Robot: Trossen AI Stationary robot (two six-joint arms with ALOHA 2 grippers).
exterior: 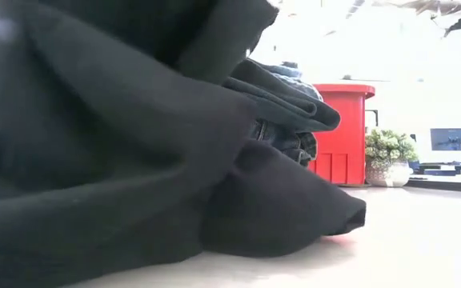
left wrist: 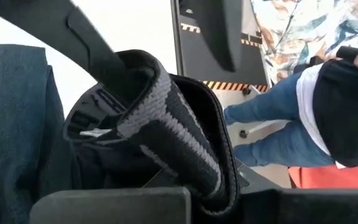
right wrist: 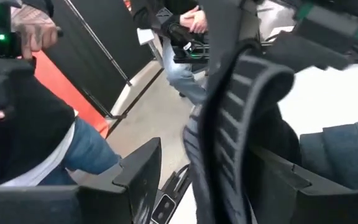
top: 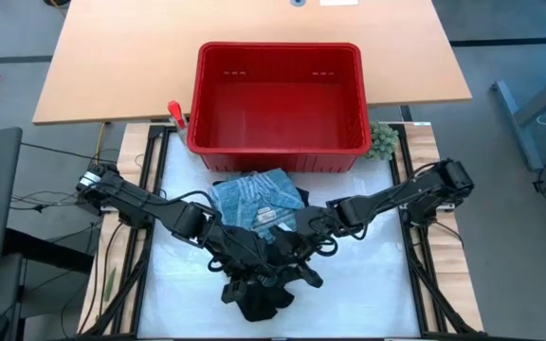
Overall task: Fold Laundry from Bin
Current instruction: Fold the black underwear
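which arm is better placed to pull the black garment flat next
Hard to split: both grippers, left and right, meet at the black garment. Slight edge to the left, already shut on its ribbed edge.
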